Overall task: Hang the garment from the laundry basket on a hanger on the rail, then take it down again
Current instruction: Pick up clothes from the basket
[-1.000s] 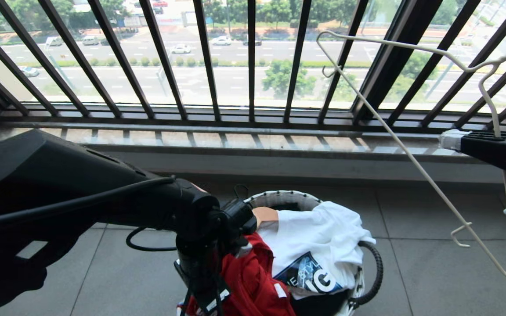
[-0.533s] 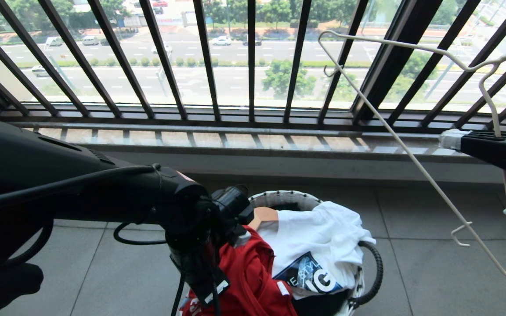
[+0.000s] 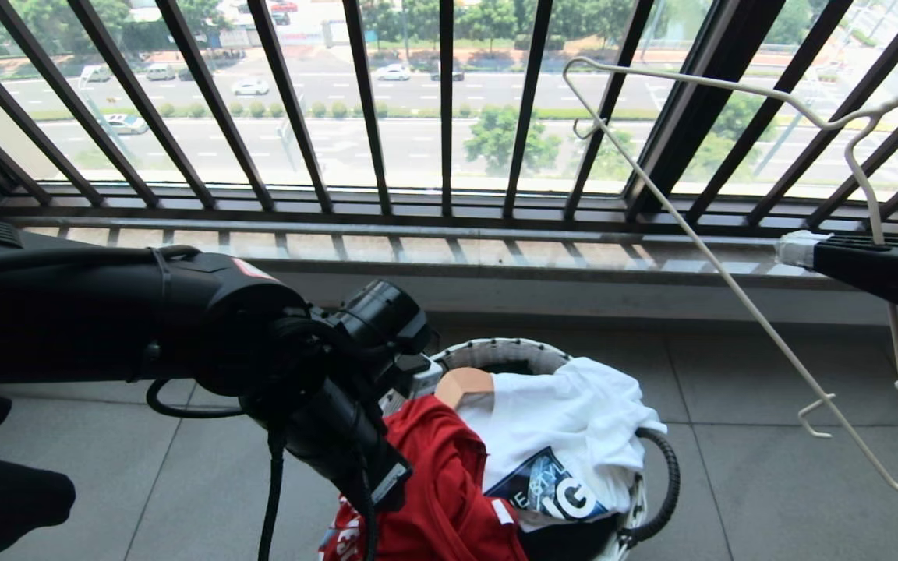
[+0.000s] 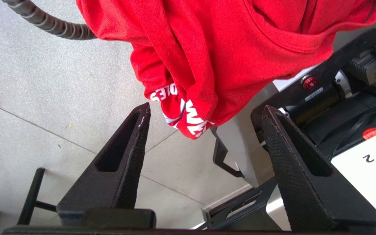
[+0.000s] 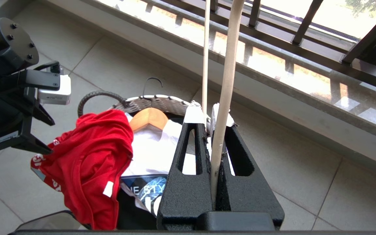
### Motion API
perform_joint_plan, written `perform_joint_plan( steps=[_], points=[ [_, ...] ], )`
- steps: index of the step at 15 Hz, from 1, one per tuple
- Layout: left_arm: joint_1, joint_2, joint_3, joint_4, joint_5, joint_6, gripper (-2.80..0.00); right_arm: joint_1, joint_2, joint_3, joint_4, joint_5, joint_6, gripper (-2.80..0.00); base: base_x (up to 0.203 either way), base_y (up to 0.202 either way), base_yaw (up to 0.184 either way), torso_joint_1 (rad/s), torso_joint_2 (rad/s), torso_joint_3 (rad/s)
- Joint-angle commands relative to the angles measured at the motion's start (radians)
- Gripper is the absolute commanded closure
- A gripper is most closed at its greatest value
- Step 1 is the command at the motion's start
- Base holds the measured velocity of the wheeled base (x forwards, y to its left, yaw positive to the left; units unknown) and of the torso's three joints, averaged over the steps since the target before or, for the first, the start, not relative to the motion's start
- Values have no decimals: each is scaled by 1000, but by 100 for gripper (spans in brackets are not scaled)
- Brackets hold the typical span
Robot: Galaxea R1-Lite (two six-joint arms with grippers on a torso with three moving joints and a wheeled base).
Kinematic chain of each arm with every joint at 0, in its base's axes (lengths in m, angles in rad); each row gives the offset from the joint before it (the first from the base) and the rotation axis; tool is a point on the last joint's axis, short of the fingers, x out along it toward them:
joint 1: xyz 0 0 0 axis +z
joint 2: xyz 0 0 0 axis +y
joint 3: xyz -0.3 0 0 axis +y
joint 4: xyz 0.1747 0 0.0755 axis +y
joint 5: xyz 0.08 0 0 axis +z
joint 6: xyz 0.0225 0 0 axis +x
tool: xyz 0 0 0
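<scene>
Residential laundry balcony: grey tiled floor (image 3: 768,499), dark barred window (image 3: 371,117) overlooking a street, and a basket (image 3: 496,352) of clothes.

Red shirt (image 5: 90,163) matt cotton cloth; basket (image 5: 155,101) woven rim; hanger (image 3: 730,273) smooth cream wire; floor (image 3: 768,499) matt grey tile.

Grey tiled floor (image 3: 768,499), the laundry basket (image 3: 496,352) directly on it, near the window sill (image 3: 496,257).

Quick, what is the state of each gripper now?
Left gripper: jaws open, holding nothing, above the garment.
Right gripper: jaws closed on the hanger.
</scene>
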Motion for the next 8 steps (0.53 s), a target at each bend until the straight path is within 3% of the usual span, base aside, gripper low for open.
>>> perform_joint_plan(
  steps=[1,4,8],
  points=[
    [-2,-1,-6,-17,-2,-11,0,0,3,0,-1,1,-1,0,0,0,0,0,0,0],
    [-3,12,-9,-106,-2,-31,0,-1,-6,-1,-1,1,-3,0,0,0,0,0,0,0],
    [-3,117,-146,-125,3,-26,0,-11,0,-6,-1,1,-1,0,0,0,0,0,0,0]
  ],
)
